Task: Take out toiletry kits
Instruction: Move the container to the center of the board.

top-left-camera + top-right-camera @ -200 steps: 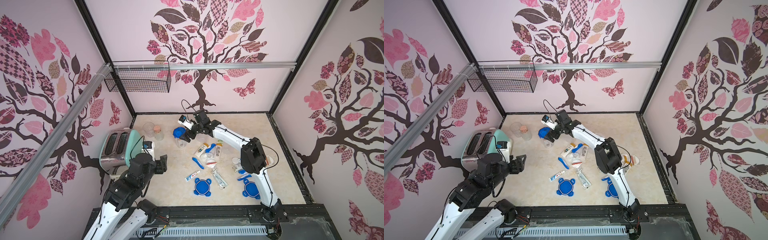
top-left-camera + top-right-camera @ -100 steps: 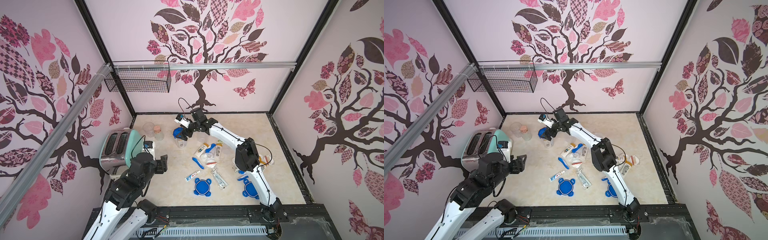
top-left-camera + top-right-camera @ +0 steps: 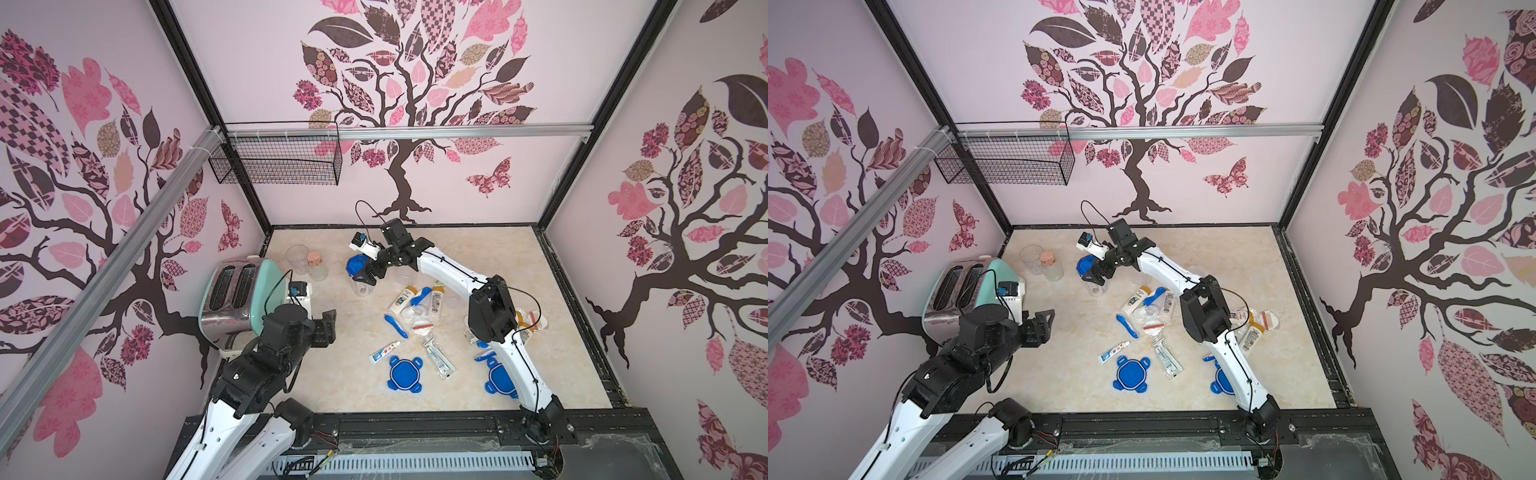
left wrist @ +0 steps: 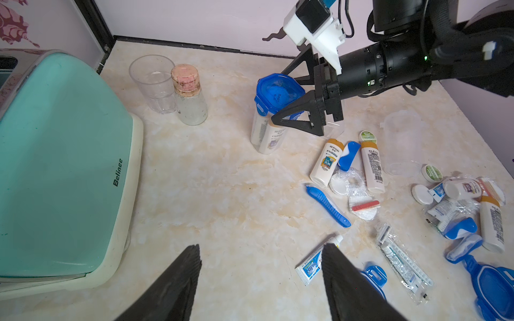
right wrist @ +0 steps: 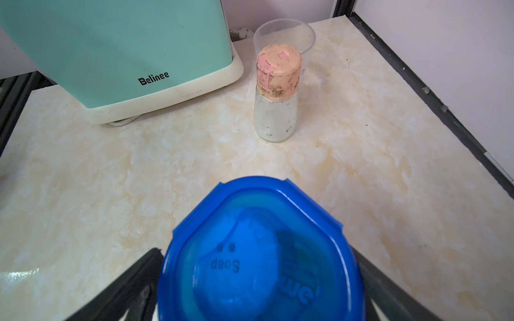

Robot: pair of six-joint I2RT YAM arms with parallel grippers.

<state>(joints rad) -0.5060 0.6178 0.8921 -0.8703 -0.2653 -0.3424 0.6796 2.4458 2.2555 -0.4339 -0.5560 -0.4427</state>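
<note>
A tall clear canister (image 4: pixel 267 133) with a blue clip lid (image 5: pixel 261 250) stands upright at the back middle, with a white bottle visible inside. My right gripper (image 4: pixel 278 96) is open, its fingers straddling the canister's top in both top views (image 3: pixel 365 272) (image 3: pixel 1094 274). Toiletry kit items lie loose on the table: white yellow-capped bottles (image 4: pixel 325 162), a blue toothbrush (image 4: pixel 328 205), a toothpaste tube (image 4: pixel 310 265), and a second pile (image 4: pixel 461 200) further right. My left gripper (image 4: pixel 261 247) hovers open and empty beside the toaster (image 3: pixel 330 328).
A mint toaster (image 3: pixel 237 295) stands at the left. A clear cup (image 3: pixel 297 257) and a cork-stoppered jar (image 3: pixel 316 266) sit behind it. Two loose blue lids (image 3: pixel 404 374) (image 3: pixel 500 380) lie near the front. An empty clear canister (image 4: pixel 400 141) lies by the items. A wire basket (image 3: pixel 276 162) hangs on the wall.
My right arm has moved slightly left and down, bringing its open fingers around the blue-lidded canister. The left arm has not moved.
</note>
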